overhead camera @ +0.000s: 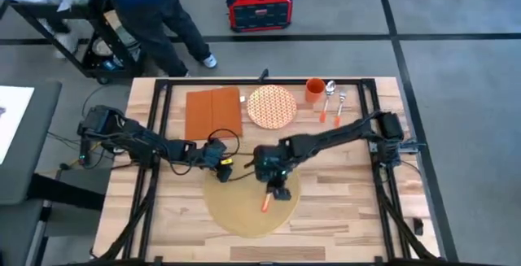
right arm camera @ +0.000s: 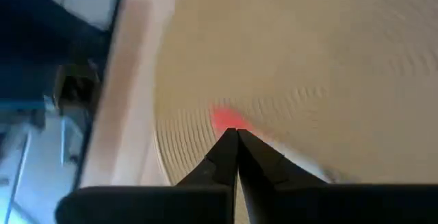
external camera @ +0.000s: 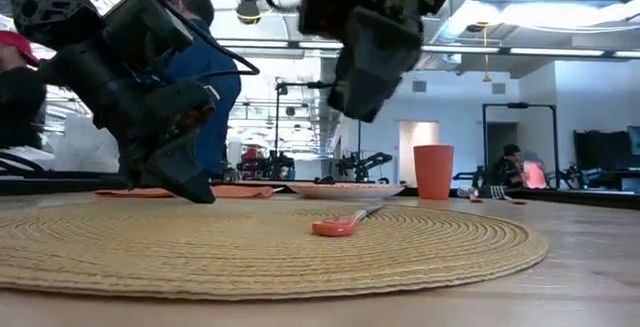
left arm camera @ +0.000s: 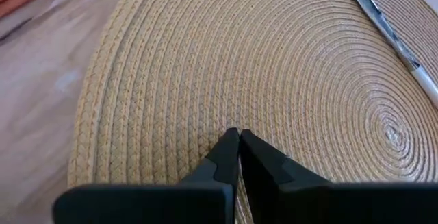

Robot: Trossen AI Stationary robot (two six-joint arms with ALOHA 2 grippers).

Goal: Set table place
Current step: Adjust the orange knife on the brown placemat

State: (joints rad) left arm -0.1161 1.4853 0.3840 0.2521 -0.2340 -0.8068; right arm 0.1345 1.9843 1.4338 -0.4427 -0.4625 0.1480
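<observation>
The tan placemat [overhead camera: 247,205] lies at the worktop's [overhead camera: 342,217] near edge, an orange-handled utensil [overhead camera: 267,203] on it. Left gripper [overhead camera: 221,171] and right gripper [overhead camera: 281,191] hover above, jaws shut and empty. Farther off are napkin [overhead camera: 214,113], plate [overhead camera: 271,106], cup [overhead camera: 315,91]. No writing is legible.

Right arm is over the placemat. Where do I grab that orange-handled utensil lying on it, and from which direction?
Take the orange-handled utensil by its orange handle end, from straight above. It lies flat on the placemat, so side access looks poor. It runs roughly near-far, so set the right gripper fingers across it. The metal end sits under the gripper, hidden.
</observation>
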